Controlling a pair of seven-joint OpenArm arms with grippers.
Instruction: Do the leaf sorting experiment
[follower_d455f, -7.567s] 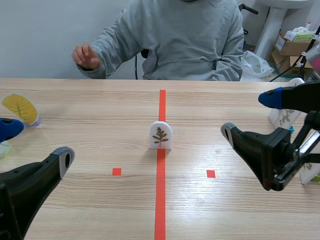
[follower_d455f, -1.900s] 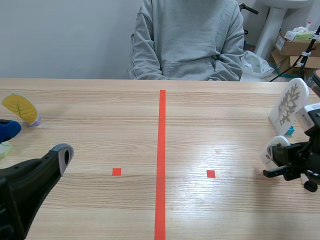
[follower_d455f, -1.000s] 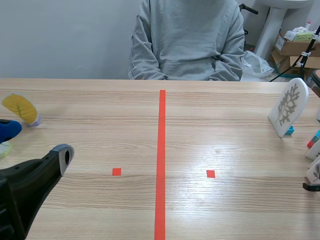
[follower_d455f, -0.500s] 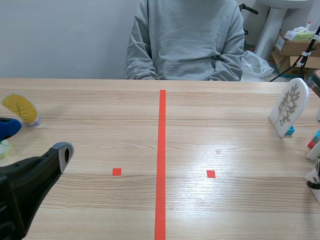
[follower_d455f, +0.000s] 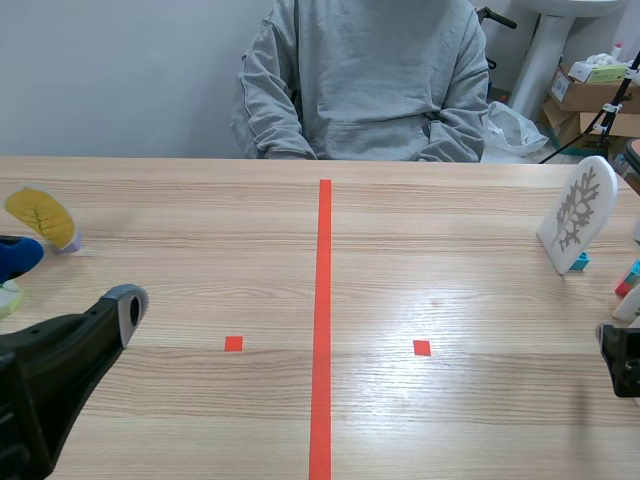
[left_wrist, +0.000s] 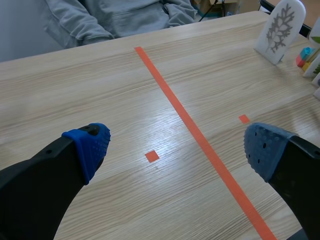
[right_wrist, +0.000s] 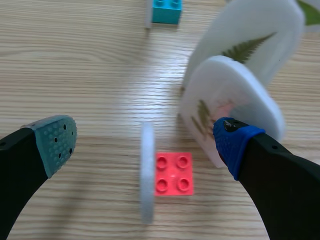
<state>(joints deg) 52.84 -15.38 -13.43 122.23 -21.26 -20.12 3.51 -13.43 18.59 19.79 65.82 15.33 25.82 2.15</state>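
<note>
The left gripper (left_wrist: 177, 147) hangs over the table (follower_d455f: 200, 225) with its fingers spread wide, holding nothing. The right gripper (right_wrist: 144, 139) is spread as well, gripping nothing; between its fingers a thin white card (right_wrist: 147, 175) stands edge-on against a red block (right_wrist: 173, 173). A green-leaf card (right_wrist: 220, 97) stands right by its blue pad, with a fern card (right_wrist: 250, 45) behind. A yellow leaf card (follower_d455f: 40, 217) stands at the scene's left edge, and a tall white leaf card (follower_d455f: 575, 212) on a blue block (follower_d455f: 581, 262) at the right. Upper right, a cardboard box (follower_d455f: 585, 95) shows a green-and-white packet (follower_d455f: 600, 71) at its top. A person (follower_d455f: 370, 80) in grey sits top centre
</note>
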